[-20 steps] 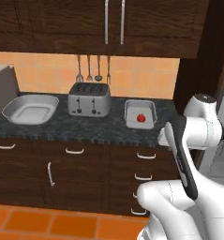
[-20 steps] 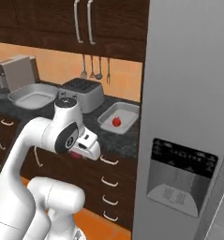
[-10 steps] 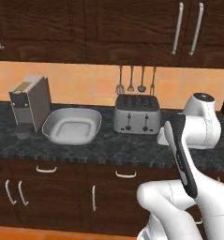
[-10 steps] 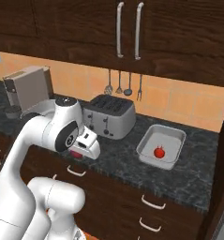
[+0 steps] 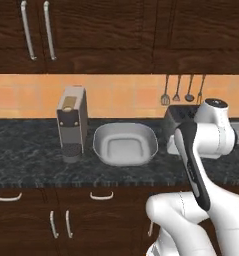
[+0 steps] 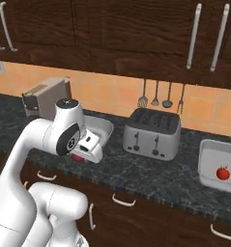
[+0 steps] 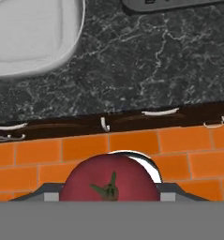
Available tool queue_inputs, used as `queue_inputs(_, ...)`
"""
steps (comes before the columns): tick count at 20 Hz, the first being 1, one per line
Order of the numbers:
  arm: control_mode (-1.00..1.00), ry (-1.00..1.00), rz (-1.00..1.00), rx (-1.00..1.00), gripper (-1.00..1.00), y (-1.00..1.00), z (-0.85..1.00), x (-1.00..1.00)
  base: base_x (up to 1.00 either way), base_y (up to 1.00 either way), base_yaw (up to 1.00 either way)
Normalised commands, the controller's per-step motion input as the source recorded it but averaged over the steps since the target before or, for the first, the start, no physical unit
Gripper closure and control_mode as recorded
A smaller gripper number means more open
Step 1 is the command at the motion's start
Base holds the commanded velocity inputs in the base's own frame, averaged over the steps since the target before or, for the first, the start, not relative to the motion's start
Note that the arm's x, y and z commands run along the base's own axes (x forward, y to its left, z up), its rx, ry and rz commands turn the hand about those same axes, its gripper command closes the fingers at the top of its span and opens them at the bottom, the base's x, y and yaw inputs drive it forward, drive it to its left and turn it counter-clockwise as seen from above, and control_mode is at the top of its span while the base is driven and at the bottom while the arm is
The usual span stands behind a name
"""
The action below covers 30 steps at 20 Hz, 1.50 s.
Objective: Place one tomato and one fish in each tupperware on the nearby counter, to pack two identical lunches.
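My gripper [image 7: 111, 196] is shut on a red tomato [image 7: 110, 176] and hangs in front of the counter [image 7: 132, 70], above the orange floor. In the right base view the gripper [image 6: 81, 155] shows below the white hand, with the tomato [image 6: 77, 157] red beneath it. An empty white tupperware [image 5: 125, 144] sits on the counter [image 5: 26, 155], just left of the arm, and appears at the upper left of the hand view as the tupperware [image 7: 33, 37]. A second tupperware [image 6: 209, 164] at the far right holds another tomato [image 6: 223, 172]. The fish is out of view.
A silver toaster [image 6: 152, 133] stands between the two tupperwares. A grey coffee machine [image 5: 72, 122] stands left of the empty one. Utensils [image 6: 160, 94] hang on the orange backsplash. Dark drawers with silver handles [image 5: 101, 195] run under the counter, and upper cabinets [image 5: 91, 35] hang above.
The whole picture has shifted right as the base drove left along the counter. The empty tupperware has come toward the middle. The gripper keeps its hold on the tomato.
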Motion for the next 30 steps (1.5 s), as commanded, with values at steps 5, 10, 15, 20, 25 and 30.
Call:
queue_inputs(5,1.00,0.00,0.00,0.00,1.00,0.00,0.00,0.00,0.88,0.99,-0.21)
queue_inputs(10,-1.00,-0.01,-0.04,0.00,1.00,0.06,-0.17,0.40,0.51,0.56,-0.11)
queue_inputs(15,-1.00,0.00,0.00,0.00,1.00,-0.15,-0.58,1.00,0.00,0.00,0.00)
queue_inputs(20,-1.00,0.00,0.00,0.01,1.00,-0.46,-0.57,1.00,0.00,0.00,0.00)
queue_inputs(25,-1.00,0.03,0.00,0.00,1.00,-0.22,-0.72,1.00,0.00,0.00,0.00)
queue_inputs(30,-1.00,0.00,-0.03,0.00,-1.00,0.02,-0.26,0.72,0.00,0.00,0.00)
